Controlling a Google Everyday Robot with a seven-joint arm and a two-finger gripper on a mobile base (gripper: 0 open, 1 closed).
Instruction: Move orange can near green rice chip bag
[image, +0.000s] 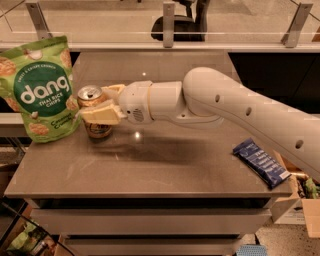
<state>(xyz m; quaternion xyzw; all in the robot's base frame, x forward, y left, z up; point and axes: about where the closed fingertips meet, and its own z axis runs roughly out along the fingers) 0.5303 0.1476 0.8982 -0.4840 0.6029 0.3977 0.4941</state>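
Observation:
The orange can (93, 99), pale tan with a silver top, stands upright on the grey table (150, 165) at the left. The green rice chip bag (41, 89), with white "dang" lettering, stands just left of it, almost touching. My gripper (100, 107) reaches in from the right, its cream fingers (102, 114) on both sides of the can and opening. The near finger hides the can's middle.
A dark blue flat wrapper (261, 162) lies near the table's right front corner. A glass railing with metal posts (169, 24) runs behind the table. A cardboard box (300, 202) sits on the floor at the right.

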